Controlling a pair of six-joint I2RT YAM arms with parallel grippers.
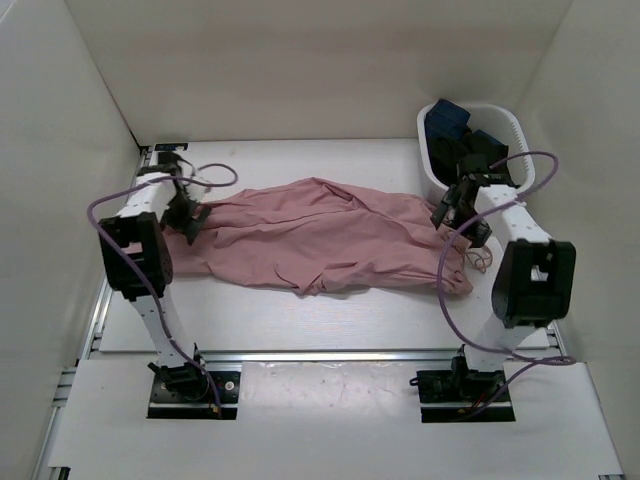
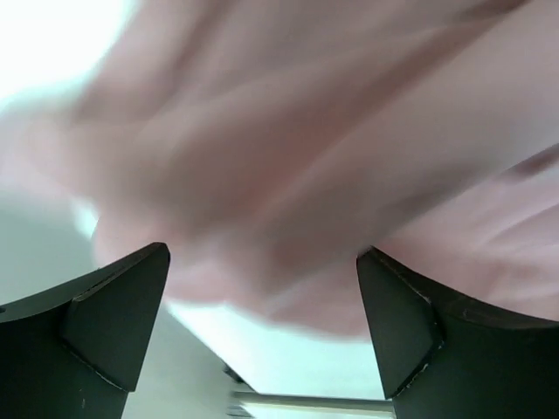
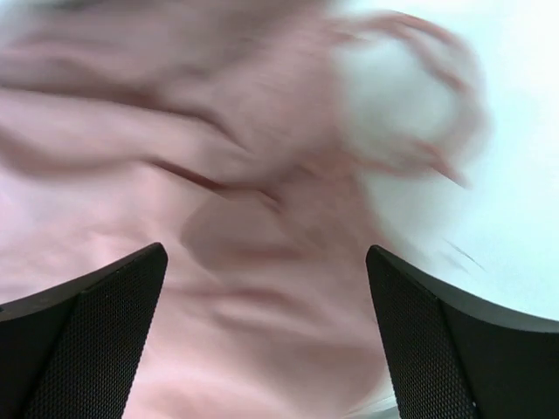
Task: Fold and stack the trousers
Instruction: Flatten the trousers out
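A white bench [image 1: 300, 320] sits boxed in by pale walls on three sides. The trousers [image 1: 320, 240] lie crumpled across its middle, reaching from the left claw [image 1: 190, 218] to the right claw [image 1: 455, 212]. A basket [image 1: 523, 135] of dark clothes [image 1: 450, 120] stands in the far right corner. Both wrist views are blurred; each shows a released claw, fingers spread wide over pink cloth and gripping nothing. The right arm hides part of the cloth's right end. Bare bench runs along the near edge and the far side.
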